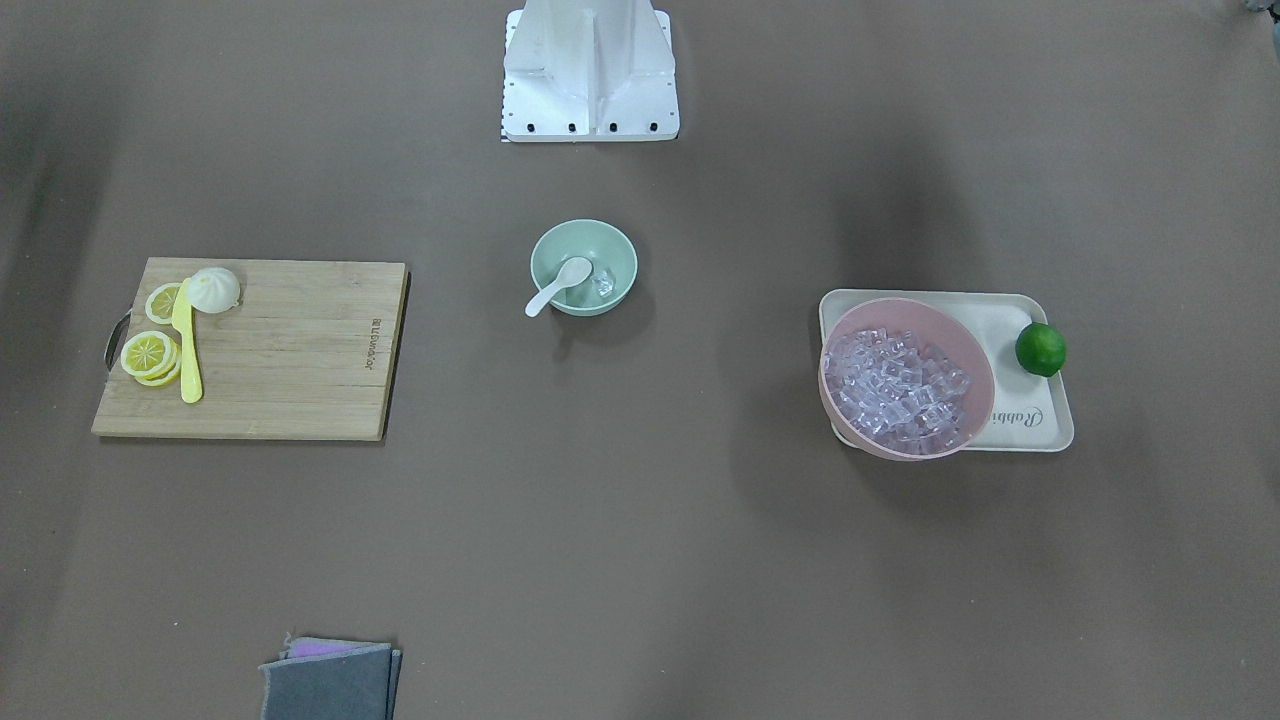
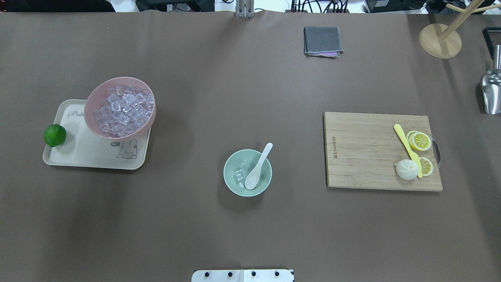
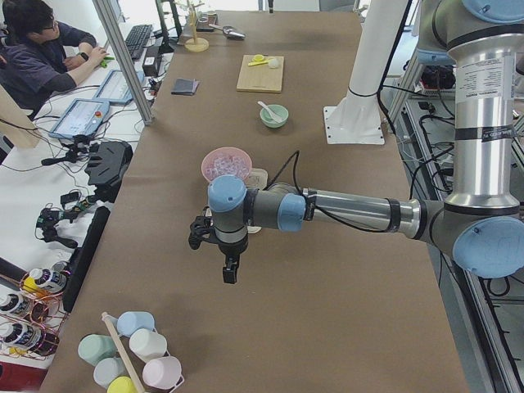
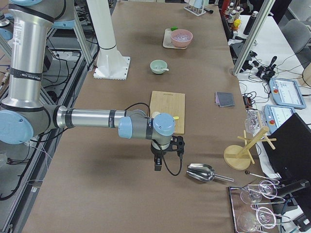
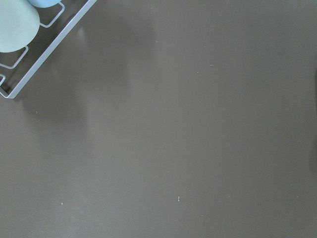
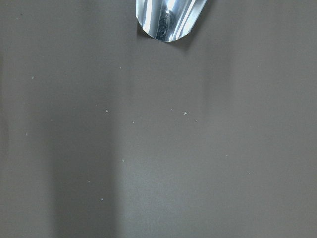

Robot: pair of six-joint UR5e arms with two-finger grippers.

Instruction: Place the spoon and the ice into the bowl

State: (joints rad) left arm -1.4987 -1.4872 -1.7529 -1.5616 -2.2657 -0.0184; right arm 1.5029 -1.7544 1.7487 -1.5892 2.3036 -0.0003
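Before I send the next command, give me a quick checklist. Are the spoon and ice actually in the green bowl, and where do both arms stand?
1. Spoon in bowl: ok. The scoop rests inside and the handle leans out over the rim.
2. Ice in bowl: ok. One clear ice cube lies beside the scoop.
3. Bowl upright: ok.
4. Left gripper away from the bowl: ok. It hangs over the table, far from the bowl.
5. Right gripper away from the bowl: ok. It hangs near the metal scoop.
6. Grippers open or shut: cannot tell from these views.
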